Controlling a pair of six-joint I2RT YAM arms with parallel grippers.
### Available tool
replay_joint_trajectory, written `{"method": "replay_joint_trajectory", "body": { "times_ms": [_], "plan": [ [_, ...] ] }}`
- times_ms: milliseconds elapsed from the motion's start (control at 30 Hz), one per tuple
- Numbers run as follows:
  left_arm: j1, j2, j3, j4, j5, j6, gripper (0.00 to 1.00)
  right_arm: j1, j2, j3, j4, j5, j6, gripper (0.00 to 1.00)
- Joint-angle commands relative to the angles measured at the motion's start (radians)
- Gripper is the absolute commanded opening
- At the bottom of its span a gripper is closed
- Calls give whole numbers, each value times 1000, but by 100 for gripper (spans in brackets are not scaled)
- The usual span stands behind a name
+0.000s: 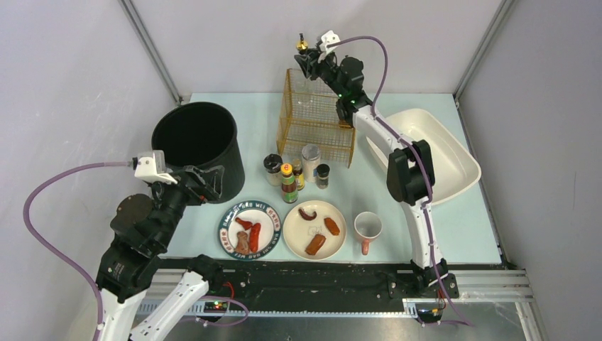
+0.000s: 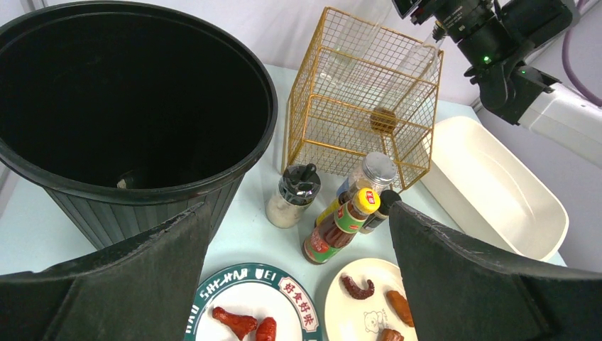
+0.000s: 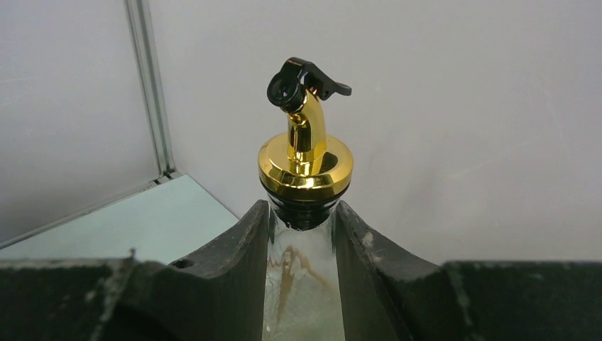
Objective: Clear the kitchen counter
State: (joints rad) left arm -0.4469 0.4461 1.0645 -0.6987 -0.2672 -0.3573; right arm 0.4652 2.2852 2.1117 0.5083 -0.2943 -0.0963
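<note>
**A:** R gripper [image 1: 308, 62] status?

**B:** Clamped on the neck of a clear glass bottle [image 3: 304, 163] w/ gold pourer and black flip cap. Fingers [image 3: 241, 245] press the glass on both sides just under the gold collar. Top view: top centre of frame, over the gold wire basket [image 1: 316, 117]. Lower part of the bottle shows through the mesh in the L wrist view, but can't tell if the base touches the basket floor.

**A:** L gripper [image 1: 206, 183]?

**B:** Spread wide, holding nothing. Lower left of frame, just beside the black bin [image 1: 195, 138].

**A:** Where's the kitchen counter [image 1: 465, 231]?

**B:** Fills mid-frame in the top view, pale mint. Bin at left, basket at upper centre, white tub [image 1: 433, 153] at right.

**A:** Centre items?

**B:** Below the basket there's a tight cluster: shaker [image 1: 272, 169], sauce bottle [image 1: 288, 183], silver-lid jar [image 1: 310, 160], small dark-cap jar [image 1: 323, 175].

**A:** Front row?

**B:** Green-rimmed plate [image 1: 226, 245] w/ reddish food pcs, a cream plate [image 1: 318, 217] w/ more just beside it, then a mug [image 1: 368, 227] — red handle toward the bottom of frame.
</note>
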Motion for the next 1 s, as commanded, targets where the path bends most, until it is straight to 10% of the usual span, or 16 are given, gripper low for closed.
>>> {"method": "replay_joint_trajectory", "body": {
  "times_ms": [0,467,967],
  "plan": [
    [-3,14,33,18,-10,16,98,9,-72,-23,101,45,5,0],
    [-3,-8,20,17,-4,0,98,37,-48,-27,-41,144,-8,1],
    [-3,-55,-21,14,14,-17,98,55,-63,-25,-158,202,-32,44]
  ]
}}
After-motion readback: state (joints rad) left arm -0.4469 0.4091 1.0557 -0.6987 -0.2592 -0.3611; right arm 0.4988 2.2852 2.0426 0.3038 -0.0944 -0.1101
